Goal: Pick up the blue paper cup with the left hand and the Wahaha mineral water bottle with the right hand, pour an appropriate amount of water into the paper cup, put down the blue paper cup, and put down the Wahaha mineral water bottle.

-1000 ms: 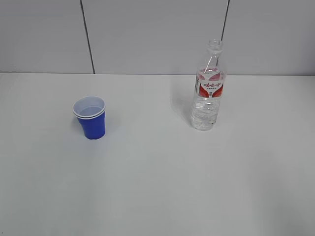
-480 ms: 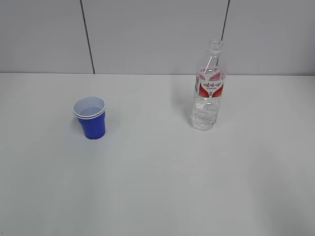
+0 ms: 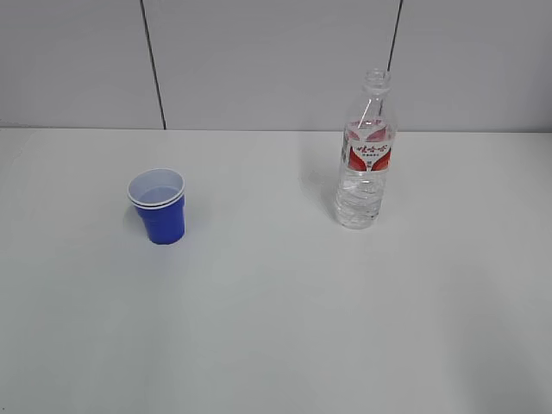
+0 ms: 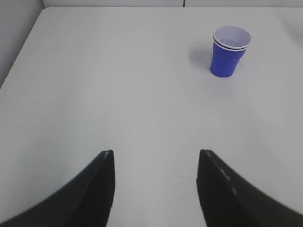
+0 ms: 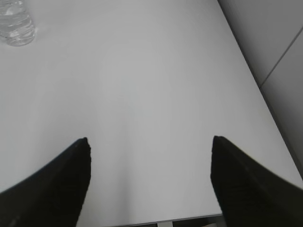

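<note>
The blue paper cup [image 3: 159,207] stands upright on the white table, left of centre; it also shows in the left wrist view [image 4: 229,51] at the upper right. The Wahaha mineral water bottle [image 3: 366,155] stands upright and uncapped, right of centre, partly filled with water; only its base shows in the right wrist view [image 5: 16,23] at the top left. My left gripper [image 4: 155,153] is open and empty, well short of the cup. My right gripper [image 5: 149,139] is open and empty, far from the bottle. Neither arm shows in the exterior view.
The white table [image 3: 276,328] meets a grey panelled wall [image 3: 259,60] at the back. The table's right edge [image 5: 265,99] and near edge show in the right wrist view; its left edge [image 4: 21,52] shows in the left wrist view.
</note>
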